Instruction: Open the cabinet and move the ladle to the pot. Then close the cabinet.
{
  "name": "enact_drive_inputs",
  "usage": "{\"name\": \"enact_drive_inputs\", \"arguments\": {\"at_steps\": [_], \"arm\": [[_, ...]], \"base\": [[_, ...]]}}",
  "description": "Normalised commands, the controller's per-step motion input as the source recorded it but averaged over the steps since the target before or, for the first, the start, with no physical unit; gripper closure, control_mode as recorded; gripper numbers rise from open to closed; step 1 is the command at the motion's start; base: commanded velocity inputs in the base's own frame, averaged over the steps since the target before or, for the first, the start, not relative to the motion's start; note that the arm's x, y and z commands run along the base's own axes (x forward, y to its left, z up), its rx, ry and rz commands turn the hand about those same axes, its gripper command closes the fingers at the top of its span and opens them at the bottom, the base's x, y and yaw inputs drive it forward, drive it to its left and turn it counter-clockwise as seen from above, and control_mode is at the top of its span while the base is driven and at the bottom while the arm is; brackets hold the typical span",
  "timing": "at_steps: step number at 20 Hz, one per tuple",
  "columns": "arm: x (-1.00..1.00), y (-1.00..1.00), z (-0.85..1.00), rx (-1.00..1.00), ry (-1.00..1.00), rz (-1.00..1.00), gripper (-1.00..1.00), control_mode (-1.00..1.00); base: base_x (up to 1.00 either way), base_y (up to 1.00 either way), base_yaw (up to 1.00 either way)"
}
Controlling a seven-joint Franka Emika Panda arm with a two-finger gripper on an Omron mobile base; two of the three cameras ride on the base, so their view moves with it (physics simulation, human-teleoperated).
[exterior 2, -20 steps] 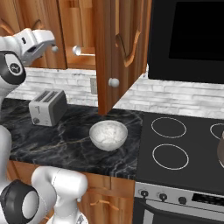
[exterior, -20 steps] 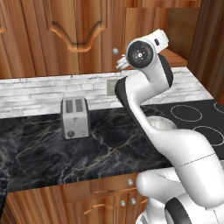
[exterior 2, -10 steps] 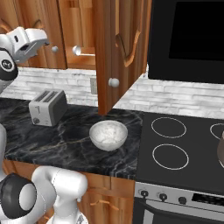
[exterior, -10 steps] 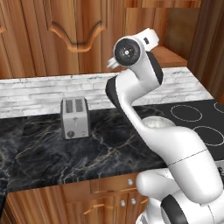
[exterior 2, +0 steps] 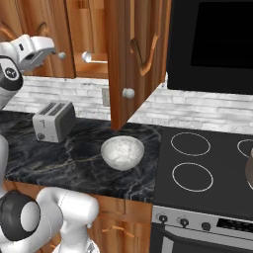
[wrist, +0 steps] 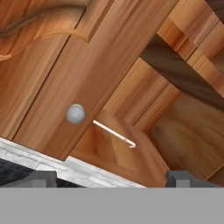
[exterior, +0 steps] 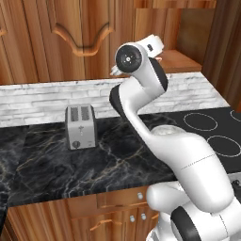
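Cabinet [exterior 2: 133, 59]: reddish-brown wood with curved raised-panel trim; the right-hand door stands swung out over the counter, its round silver knob [exterior 2: 128, 93] low on the edge facing the room. The left-hand door [exterior: 80, 37] is shut, and in the hand view its knob [wrist: 75, 113] sits near the door's lower corner.
Ladle [wrist: 114, 133]: a slim, pale silvery utensil with a long, thin, straight handle, lying on the bottom shelf inside the open cabinet; from the right base view its rounded end [exterior 2: 87, 57] shows toward the left of the shelf, with the handle running right behind the open door.
Pot [exterior 2: 249, 170]: just a sliver of a grey-brown round side at the far right edge of the stove [exterior 2: 207, 163], well apart from the cabinet.
Gripper [wrist: 113, 177]: released, jaws spread wide with nothing between them; raised up by the cabinet opening, pointing in toward the shelf, apart from the ladle.
Counter [exterior 2: 74, 153]: black marble, carrying a silver toaster [exterior 2: 53, 121] and a white speckled bowl [exterior 2: 122, 152], the bowl just below the open door.
Writing: no brand, label or lettering can be read anywhere; the toaster's front is too small to tell.
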Motion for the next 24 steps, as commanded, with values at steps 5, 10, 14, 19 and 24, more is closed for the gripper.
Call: {"name": "enact_drive_inputs", "arguments": {"at_steps": [5,10,14,19,24], "arm": [[0.31,0.06,-0.27,0.00,0.00,0.00,-1.00,-1.00],[0.30,0.10,-0.02,0.00,0.00,0.00,-1.00,-1.00],[0.31,0.11,0.00,0.00,0.00,0.00,-1.00,-1.00],[0.35,0.24,0.00,0.00,0.01,0.00,-1.00,-1.00],[0.36,0.15,0.00,0.00,0.01,0.00,-1.00,-1.00]], "base": [[0.00,0.00,0.00],[0.00,0.00,0.00],[0.00,0.00,0.00],[0.00,0.00,0.00],[0.00,0.00,0.00]]}}
